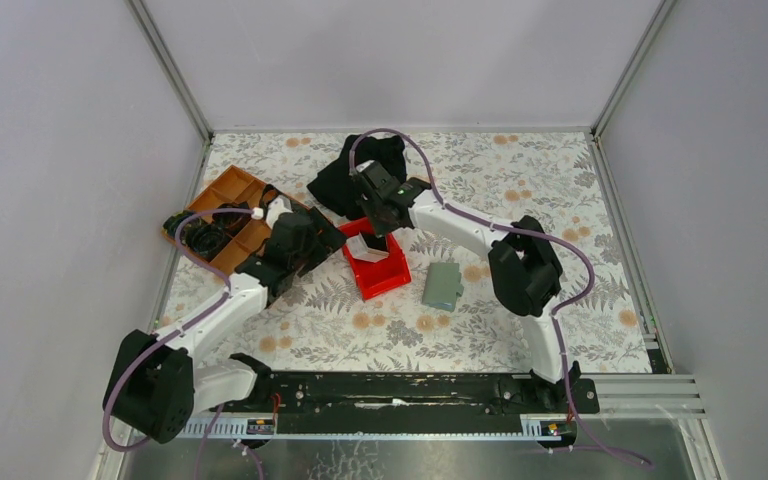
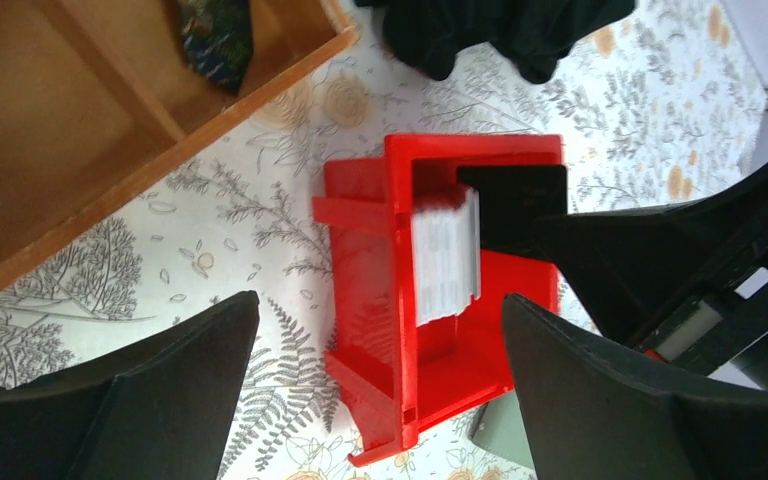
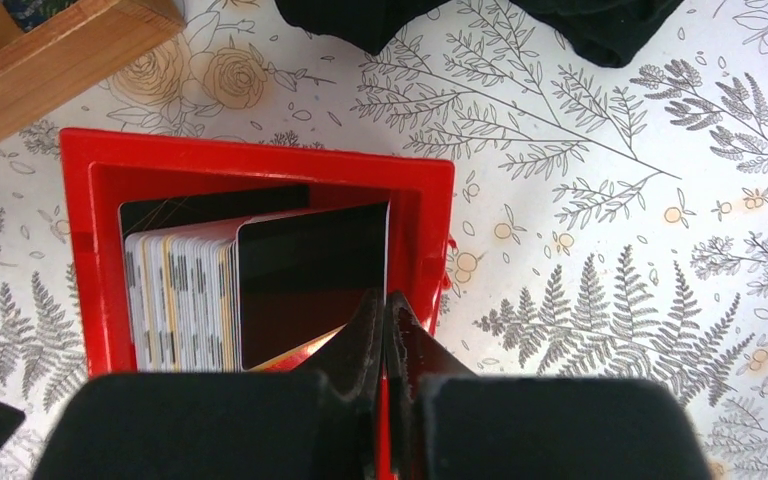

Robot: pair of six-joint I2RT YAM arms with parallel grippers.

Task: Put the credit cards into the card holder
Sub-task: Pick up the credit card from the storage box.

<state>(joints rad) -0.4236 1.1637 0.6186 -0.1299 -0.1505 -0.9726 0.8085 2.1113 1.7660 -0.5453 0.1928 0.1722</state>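
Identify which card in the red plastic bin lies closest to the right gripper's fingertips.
The black-faced rectangular card overlapping the pale striped cards: its edge meets the shut right gripper. The other dark card stands behind the stack.

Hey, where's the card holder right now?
In the top view the card holder lies flat on the table, just right of the red bin, not touching it.

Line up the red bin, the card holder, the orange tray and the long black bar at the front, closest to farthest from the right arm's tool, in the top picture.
1. red bin: the right tool reaches into it.
2. card holder, right of the bin, and orange tray, on the left: too close to call.
3. long black bar: near edge, farthest.
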